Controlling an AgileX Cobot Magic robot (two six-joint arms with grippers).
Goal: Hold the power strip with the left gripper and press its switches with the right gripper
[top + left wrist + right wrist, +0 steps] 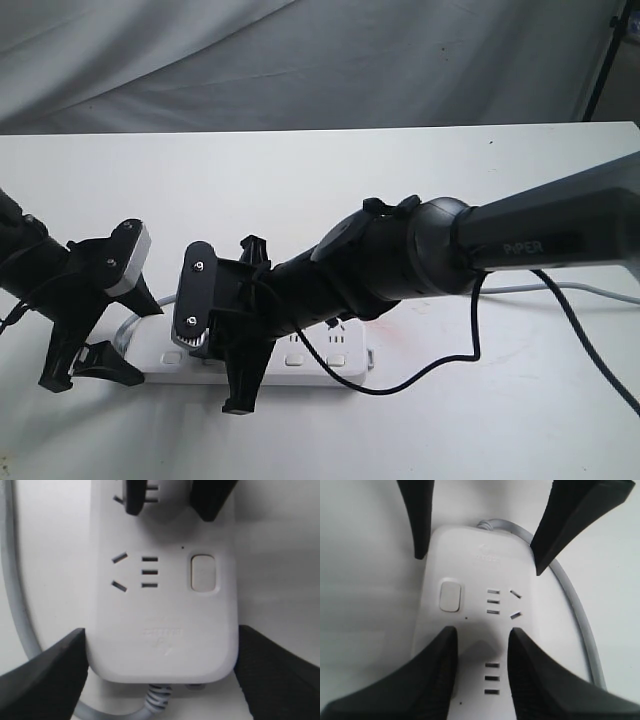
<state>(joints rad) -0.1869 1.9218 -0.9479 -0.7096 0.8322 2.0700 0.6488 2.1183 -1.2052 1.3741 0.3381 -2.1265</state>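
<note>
Power strip lies flat on the worktop. Left pincer is clamped across the strip's end where the cord exits. Right pincer is apart, tips down over the strip just past the end switch.

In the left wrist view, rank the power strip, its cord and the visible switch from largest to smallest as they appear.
1. power strip, largest
2. cord, long but thin
3. switch, smallest
</note>
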